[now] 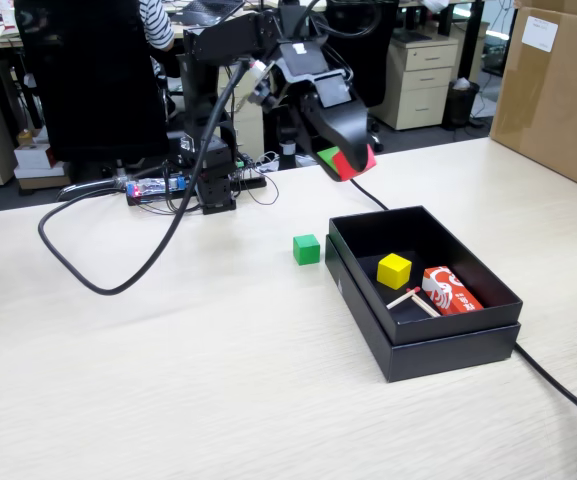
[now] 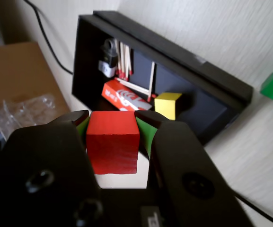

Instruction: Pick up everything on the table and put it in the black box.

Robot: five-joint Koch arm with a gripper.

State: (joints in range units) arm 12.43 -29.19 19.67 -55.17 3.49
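Red cube (image 2: 112, 141) is clamped between the green-padded jaws of the claw (image 2: 112, 121), held aloft near the black box (image 1: 360, 290) for release inside. Yellow cube (image 1: 394, 270) is already boxed beside the packet (image 1: 451, 290); green cube (image 1: 306, 249) remains on the surface (image 1: 168, 380).

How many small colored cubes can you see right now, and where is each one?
3. The red cube is clamped between the jaws of the gripper, the yellow cube sits inside the black box, and the green cube rests on the table beside it.
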